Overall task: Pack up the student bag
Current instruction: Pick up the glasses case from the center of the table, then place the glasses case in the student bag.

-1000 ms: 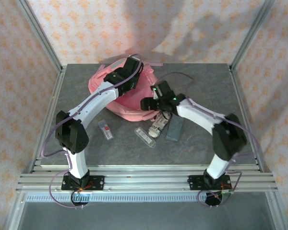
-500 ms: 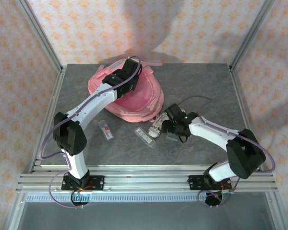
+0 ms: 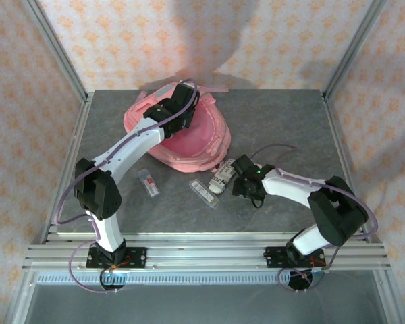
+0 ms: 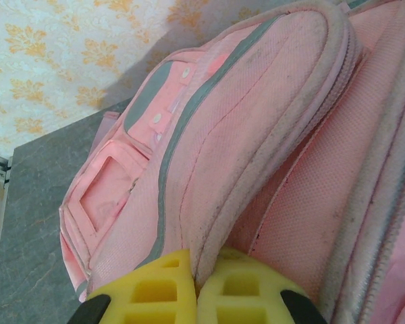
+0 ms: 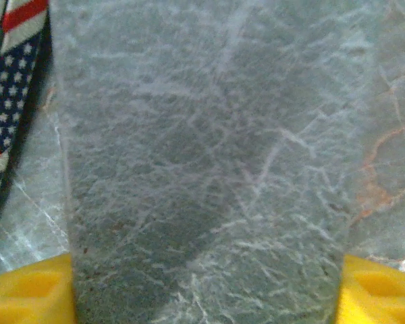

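The pink student bag point(image 3: 189, 138) lies at the back middle of the table with its mouth held up. My left gripper point(image 3: 181, 109) is shut on the bag's padded rim point(image 4: 256, 135), the fabric pinched between the yellow fingers point(image 4: 148, 290). My right gripper point(image 3: 247, 186) is low over a flat grey case point(image 5: 202, 155) on the table right of the bag. It is open, and its yellow fingertips point(image 5: 27, 293) flank the case's two long sides. In the top view the gripper hides most of the case.
A stars-and-stripes printed pouch point(image 3: 222, 177) lies just left of the grey case, its edge point(image 5: 13, 88) close to my right gripper's left finger. A clear pen case point(image 3: 204, 193) and a small red-and-clear item point(image 3: 148, 182) lie nearer the front. Frame posts stand at the table's corners.
My right arm has swung away from the bag's mouth toward the front right and dropped onto the grey case. The left gripper has kept its hold on the bag's rim.
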